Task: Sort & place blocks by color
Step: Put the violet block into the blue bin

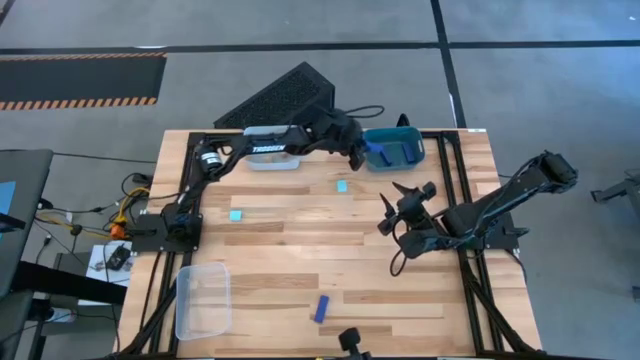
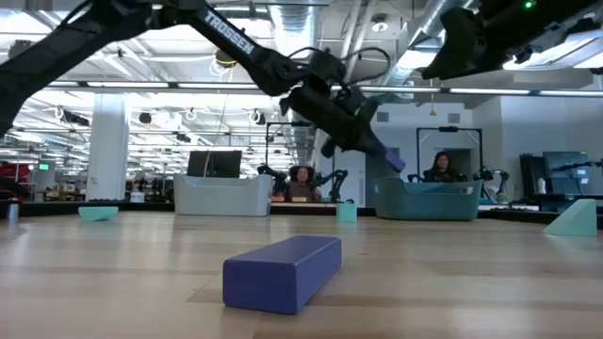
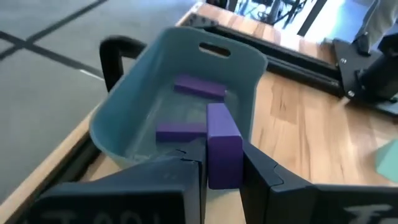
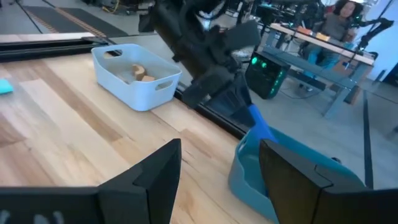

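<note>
My left gripper (image 3: 224,163) hangs at the left rim of the teal bin (image 3: 134,93) at the table's far edge, shut on a dark blue bar (image 3: 221,134). Two more blue bars (image 3: 199,87) lie on the bin's floor. Another blue bar (image 1: 322,308) lies flat near the table's near edge. Two cyan cubes (image 1: 342,186) (image 1: 236,215) sit on the wood mid-table. Tan pieces (image 4: 140,73) lie in the pale bin (image 4: 134,84) left of the teal one. My right gripper (image 1: 392,205) is open, right of centre, touching nothing. My left gripper pinches the dark blue bar (image 3: 224,168) between its two fingers, which lie on its two long side faces. The bar runs along the fingers and its free end (image 2: 396,162) sticks out past the fingertips, slanting down. It is lifted clear, above the teal bin.
A clear bin (image 1: 203,298) stands at the near left corner. A black perforated box (image 1: 280,98) lies beyond the far edge. Black frame rails (image 1: 460,150) run along the table's sides. People sit at desks in the room behind (image 2: 443,169).
</note>
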Motion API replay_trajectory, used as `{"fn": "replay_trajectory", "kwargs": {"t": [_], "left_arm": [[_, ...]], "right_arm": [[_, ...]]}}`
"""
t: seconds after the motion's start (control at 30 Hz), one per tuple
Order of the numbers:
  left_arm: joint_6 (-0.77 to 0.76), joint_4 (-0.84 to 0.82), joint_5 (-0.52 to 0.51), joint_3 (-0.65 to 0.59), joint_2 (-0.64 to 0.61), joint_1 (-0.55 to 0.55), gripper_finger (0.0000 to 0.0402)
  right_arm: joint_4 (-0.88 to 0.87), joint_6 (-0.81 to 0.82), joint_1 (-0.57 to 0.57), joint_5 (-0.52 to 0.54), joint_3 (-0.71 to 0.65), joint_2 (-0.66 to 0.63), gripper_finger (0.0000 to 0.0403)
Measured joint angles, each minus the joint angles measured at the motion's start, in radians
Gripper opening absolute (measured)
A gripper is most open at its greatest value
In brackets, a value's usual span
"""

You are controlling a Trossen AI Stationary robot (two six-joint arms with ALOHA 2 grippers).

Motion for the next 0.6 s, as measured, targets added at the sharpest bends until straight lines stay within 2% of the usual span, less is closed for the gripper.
{"fn": "replay_trajectory", "kwargs": {"t": [0.13,0.27,0.43,0.6], "left_arm": [[0.009,-0.058,0.004,0.059,0.033,0.001,0.0041],[0.009,-0.087,0.004,0.061,0.041,0.001,0.0059],[0.011,-0.079,-0.003,0.061,0.041,0.001,0.0105],[0.086,-0.082,-0.004,0.061,0.041,0.001,0.0157]], "right_arm": [[-0.010,0.001,-0.001,0.000,0.000,0.001,0.0234],[-0.019,0.002,0.000,-0.001,0.000,0.001,0.0234],[-0.069,0.051,0.000,-0.002,0.000,0.001,0.0234],[-0.132,0.123,-0.001,-0.005,0.000,0.001,0.0234]]}}
